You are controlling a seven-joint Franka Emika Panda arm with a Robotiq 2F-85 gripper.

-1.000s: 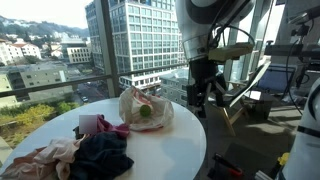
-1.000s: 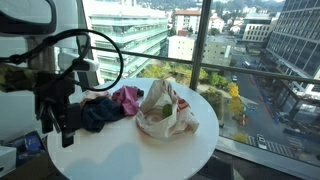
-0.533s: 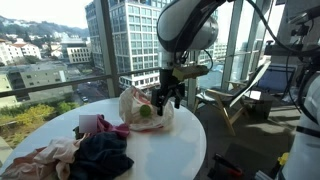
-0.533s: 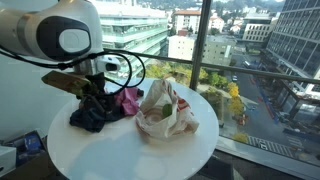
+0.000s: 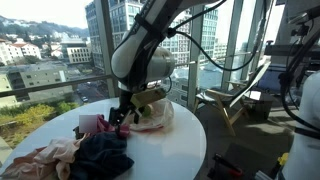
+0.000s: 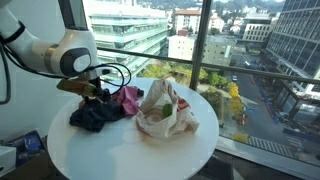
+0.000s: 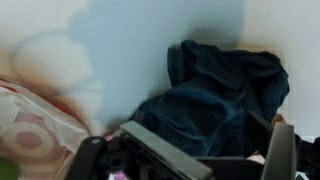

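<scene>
A crumpled dark blue garment (image 5: 100,155) (image 6: 95,117) lies on the round white table (image 5: 170,150) (image 6: 130,155), with a pink cloth (image 5: 93,124) (image 6: 128,98) beside it. My gripper (image 5: 120,116) (image 6: 100,95) hangs open just above these clothes, holding nothing. In the wrist view the dark blue garment (image 7: 215,100) fills the space between and beyond the spread fingers (image 7: 160,150), with the gripper (image 7: 215,158) at the bottom edge. A white plastic bag (image 5: 155,112) (image 6: 165,110) (image 7: 30,135) holding something green sits close by; the arm partly hides it in an exterior view.
A pale beige cloth (image 5: 45,158) lies at the table's near edge. Tall windows (image 6: 220,50) with a railing run behind the table. A chair and equipment (image 5: 240,100) stand beyond the table. Bare tabletop (image 6: 140,160) lies in front of the bag.
The arm has swung in from beside the table, across the bag, to above the clothes pile. The jaws have stayed open. Nothing on the table has moved.
</scene>
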